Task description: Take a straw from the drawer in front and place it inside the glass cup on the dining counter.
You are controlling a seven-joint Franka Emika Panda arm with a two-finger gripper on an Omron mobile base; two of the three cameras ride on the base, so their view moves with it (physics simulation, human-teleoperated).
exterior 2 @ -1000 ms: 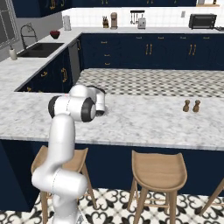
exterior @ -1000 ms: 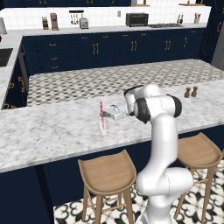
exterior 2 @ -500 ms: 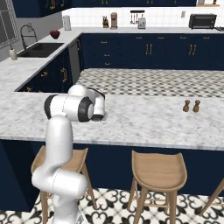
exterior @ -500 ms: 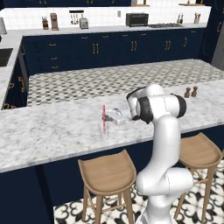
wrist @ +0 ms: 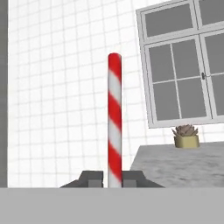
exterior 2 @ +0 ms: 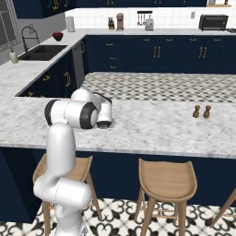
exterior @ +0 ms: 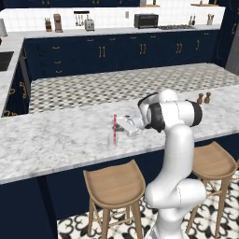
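home kitchen, navy cabinets (exterior: 140, 51), marbled dining counter (exterior: 56, 140), wooden stools (exterior 2: 166, 177), sink (exterior 2: 41, 52)

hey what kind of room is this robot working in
A home kitchen, a rendered one. Navy cabinets run under a tiled wall with a toaster oven on the worktop, a sink sits at the side, and saddle-seated wooden stools stand at a long marbled dining counter.

White arm (exterior: 179, 154), smooth rounded segments, dark bands at joints; pale grey hand; small dark finger tips (wrist: 92, 178).
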